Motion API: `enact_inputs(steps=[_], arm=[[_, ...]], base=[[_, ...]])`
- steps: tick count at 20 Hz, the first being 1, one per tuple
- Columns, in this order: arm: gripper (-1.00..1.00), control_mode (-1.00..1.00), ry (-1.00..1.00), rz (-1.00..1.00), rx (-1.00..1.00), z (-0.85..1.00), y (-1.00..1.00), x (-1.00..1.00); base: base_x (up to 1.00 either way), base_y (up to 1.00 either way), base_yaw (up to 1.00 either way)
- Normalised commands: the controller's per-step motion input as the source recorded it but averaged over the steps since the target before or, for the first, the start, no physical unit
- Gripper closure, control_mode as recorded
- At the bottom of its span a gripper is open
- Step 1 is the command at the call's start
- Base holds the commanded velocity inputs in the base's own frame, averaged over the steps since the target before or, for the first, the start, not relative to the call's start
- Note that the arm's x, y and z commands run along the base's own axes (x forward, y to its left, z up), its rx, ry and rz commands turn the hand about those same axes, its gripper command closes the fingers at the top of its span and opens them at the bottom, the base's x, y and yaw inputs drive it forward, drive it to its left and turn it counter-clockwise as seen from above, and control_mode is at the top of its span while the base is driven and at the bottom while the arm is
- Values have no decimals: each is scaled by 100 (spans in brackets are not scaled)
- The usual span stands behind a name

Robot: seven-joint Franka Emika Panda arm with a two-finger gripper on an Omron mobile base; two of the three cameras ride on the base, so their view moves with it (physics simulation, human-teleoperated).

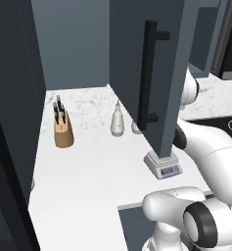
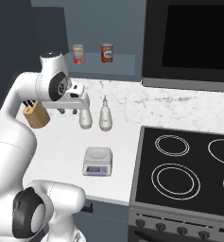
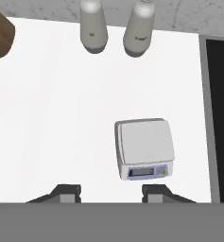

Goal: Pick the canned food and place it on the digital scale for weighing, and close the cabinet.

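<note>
The gripper (image 3: 111, 190) hangs above the white counter (image 1: 83, 181), pointing down, its fingers apart and holding nothing. The arm is bent over from its base at the near side. Below and slightly right of the fingertips sits the digital scale (image 3: 143, 148), bare on top. Farther back stand two white bottles (image 2: 95, 116), and a knife block (image 1: 63, 128) to the left. The canned food (image 2: 107, 52) stands on the shelf of the cabinet (image 1: 156, 73), beside a second can (image 2: 78, 54); the cabinet door is open.
</note>
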Motion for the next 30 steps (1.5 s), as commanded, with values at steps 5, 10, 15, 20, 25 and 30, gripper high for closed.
enact_inputs(steps=[5, 10, 15, 20, 25, 30], arm=[[-100, -100, -1, 0, 0, 0, 0, -21], [-100, -100, -8, 0, 1, 11, 0, -18], [-100, -100, -6, 1, 3, 56, -12, -7], [-100, -100, -12, 7, 3, 59, -20, -5], [-100, -100, -32, 14, 3, 49, -2, 0], [-100, -100, -41, 17, 6, 43, 0, 0]], base=[[0, 0, 0], [0, 0, 0], [0, 0, 0], [0, 0, 0], [0, 0, 0], [0, 0, 0]])
